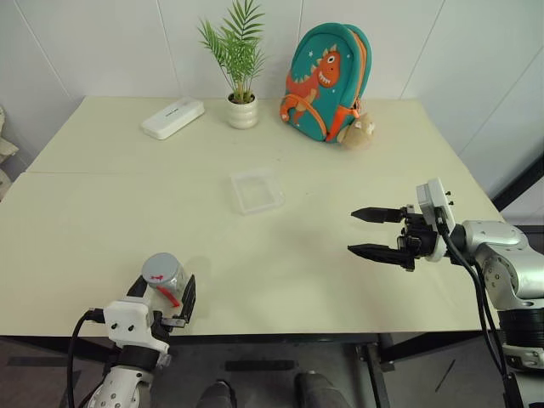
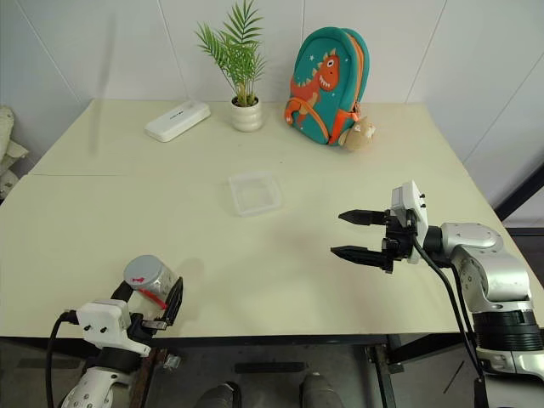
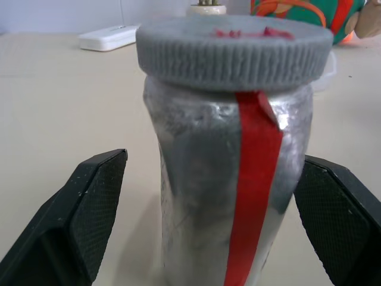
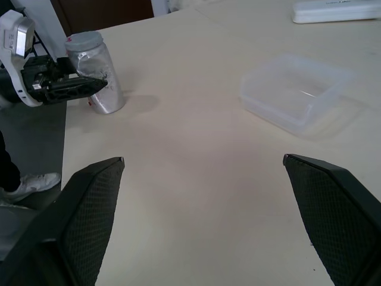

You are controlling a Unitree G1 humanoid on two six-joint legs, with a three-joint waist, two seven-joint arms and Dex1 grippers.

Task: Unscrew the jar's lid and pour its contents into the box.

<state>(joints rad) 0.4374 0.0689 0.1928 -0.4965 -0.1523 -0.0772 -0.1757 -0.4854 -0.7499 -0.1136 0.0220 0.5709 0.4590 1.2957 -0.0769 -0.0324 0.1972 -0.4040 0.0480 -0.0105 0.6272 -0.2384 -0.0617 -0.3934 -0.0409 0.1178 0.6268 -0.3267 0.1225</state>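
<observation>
I am at the very start of the job: my left claw [image 1: 166, 299] stands spread wide with the small silvery cylindrical jar [image 1: 167, 280] between its two black fingers [image 3: 89, 208], one to each side, neither pad seeming to touch the wall yet, so nothing is grasped. The jar stands upright near the front edge of the pale cream table [image 1: 102, 212] on my left side, a strip of red tape running down its wall, and its ribbed grey screw lid [image 3: 234, 50] with a red mark on top is still seated. Its contents I cannot make out through the silvery wall. My right claw [image 1: 374, 231] hangs released over the right part of the table, pointing across toward my left, well apart from the jar. I judge the next move to be closing the left fingers squarely on the jar's body below the cap, then bringing the right claw over to take the lid's ribbed rim and twist. The shallow clear plastic box [image 1: 257, 189] lies empty near the table's middle. At the far edge sit a white oblong case [image 1: 172, 117], a palm plant in a white pot [image 1: 241, 110] and a teal dinosaur backpack [image 1: 327, 81], against a white tiled wall.
</observation>
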